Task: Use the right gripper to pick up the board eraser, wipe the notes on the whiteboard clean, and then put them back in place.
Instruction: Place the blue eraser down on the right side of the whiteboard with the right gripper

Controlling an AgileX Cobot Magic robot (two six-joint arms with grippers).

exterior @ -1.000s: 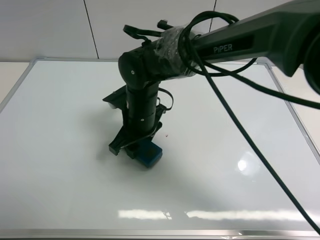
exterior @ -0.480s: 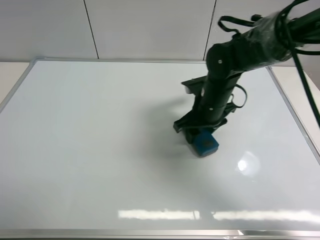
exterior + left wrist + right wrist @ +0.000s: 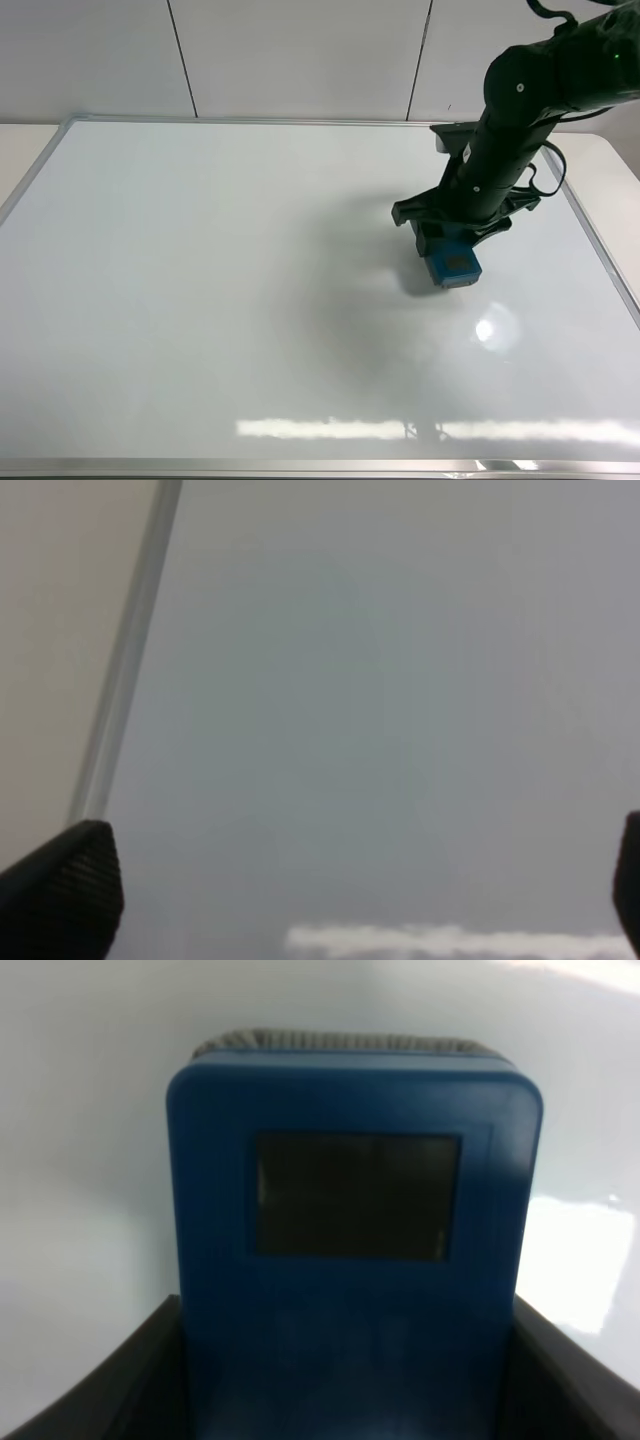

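The whiteboard (image 3: pixel 200 280) fills most of the exterior view, with a thin silver frame (image 3: pixel 250 121). My right gripper (image 3: pixel 450 245) is shut on the board eraser (image 3: pixel 453 264), a blue block held just above the board at its right middle. In the right wrist view the eraser (image 3: pixel 350 1260) sits between the two black fingers (image 3: pixel 110 1400), with a dark square patch on top and grey felt at its far end. No red notes show on the board. My left gripper (image 3: pixel 345 900) is open and empty over the board, close to its frame (image 3: pixel 125 660); it is out of the exterior view.
Beige table shows beyond the board's left corner (image 3: pixel 15 150) and right edge (image 3: pixel 612 165). A white panelled wall (image 3: pixel 300 60) stands behind. Light glare lies on the board near the front (image 3: pixel 495 328).
My right arm has swept the eraser from the board's middle-left over to the right. The tiny red speck seen beside the eraser a second ago no longer shows.
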